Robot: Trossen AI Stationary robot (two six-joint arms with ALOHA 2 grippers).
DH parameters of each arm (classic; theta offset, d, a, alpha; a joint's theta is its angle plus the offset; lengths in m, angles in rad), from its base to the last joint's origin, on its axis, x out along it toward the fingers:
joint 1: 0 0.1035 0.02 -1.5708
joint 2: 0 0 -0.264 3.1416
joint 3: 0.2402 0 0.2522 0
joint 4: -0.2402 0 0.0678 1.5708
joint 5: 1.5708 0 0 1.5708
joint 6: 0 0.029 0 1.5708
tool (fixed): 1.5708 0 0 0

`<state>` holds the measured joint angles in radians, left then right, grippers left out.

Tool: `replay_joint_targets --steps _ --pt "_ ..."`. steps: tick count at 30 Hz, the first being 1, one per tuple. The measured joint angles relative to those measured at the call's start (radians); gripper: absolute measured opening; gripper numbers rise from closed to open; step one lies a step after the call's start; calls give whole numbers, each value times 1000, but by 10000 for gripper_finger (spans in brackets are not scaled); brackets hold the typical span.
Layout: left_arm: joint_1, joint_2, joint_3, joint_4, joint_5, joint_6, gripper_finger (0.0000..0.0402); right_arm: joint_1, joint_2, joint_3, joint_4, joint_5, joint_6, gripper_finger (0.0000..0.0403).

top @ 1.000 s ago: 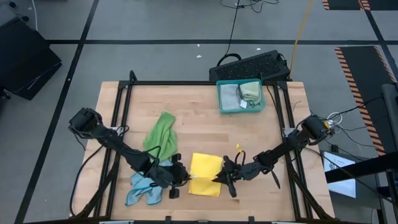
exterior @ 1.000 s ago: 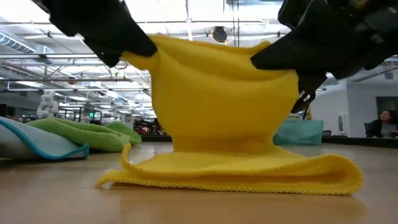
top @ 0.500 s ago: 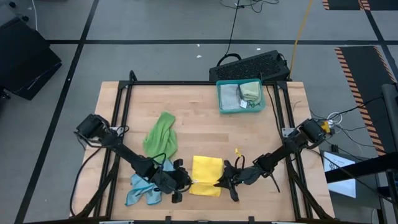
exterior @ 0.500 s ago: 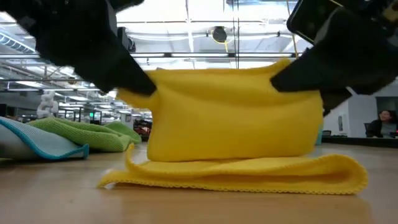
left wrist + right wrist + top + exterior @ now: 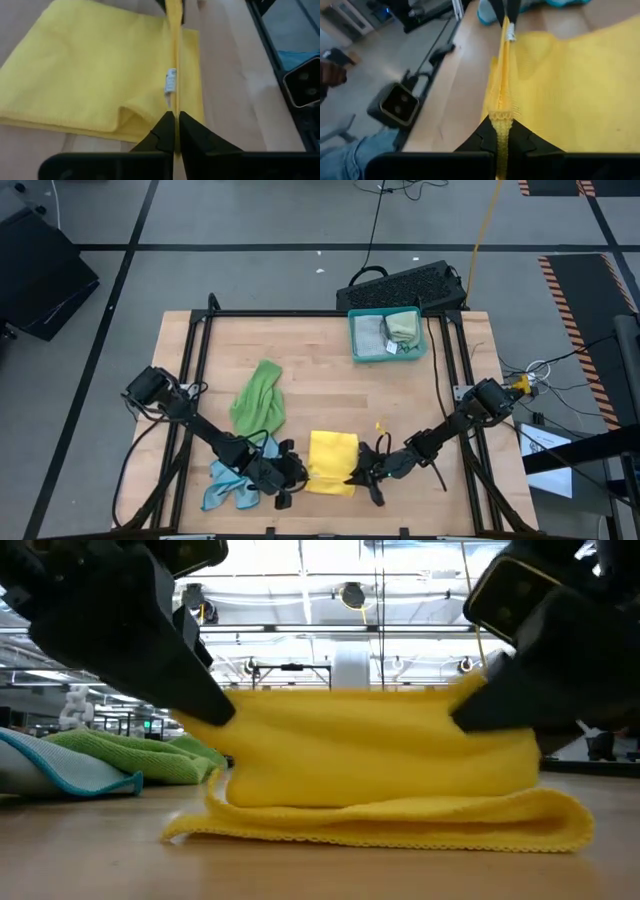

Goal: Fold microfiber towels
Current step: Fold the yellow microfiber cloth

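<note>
Pinching one edge of the yellow towel (image 5: 331, 462) from opposite ends, the left gripper (image 5: 294, 471) and the right gripper (image 5: 360, 473) are both closed tight on the cloth and hold that edge raised and stretched between them, low above the tabletop (image 5: 330, 370). Below the grippers, the rest of the towel lies doubled on the wood. Beside the left gripper, away from the right one, sit a light blue towel (image 5: 228, 484) and a bright green towel (image 5: 257, 398). A teal tray (image 5: 387, 335) with folded cloths stands well beyond the right gripper.

Robot lab — floor tape (image 5: 125, 248), cables (image 5: 378, 220)
</note>
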<state>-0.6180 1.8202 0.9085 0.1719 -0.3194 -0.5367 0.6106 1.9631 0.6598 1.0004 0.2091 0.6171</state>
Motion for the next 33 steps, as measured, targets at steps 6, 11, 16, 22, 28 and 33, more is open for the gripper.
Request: replay_joint_targets --steps 6,11,16,22,28,33 --pt "-1 0 0 -1 4 -44 23 7 0 -1 -3 -36 0 11" --pt "-2 0 -2 7 9 -69 23 18 0 -2 -6 -53 0 72" --pt "-4 0 -2 103 79 -56 30 22 -7 -2 -18 -59 -16 153" --pt "-24 0 -1 86 112 -77 84 22 -35 -1 -21 -193 -28 205" --pt "-34 0 -1 98 13 -68 128 39 -37 -1 -24 -168 -53 199" --pt "-20 24 2 246 -126 20 132 51 -37 -1 75 0 -183 177"
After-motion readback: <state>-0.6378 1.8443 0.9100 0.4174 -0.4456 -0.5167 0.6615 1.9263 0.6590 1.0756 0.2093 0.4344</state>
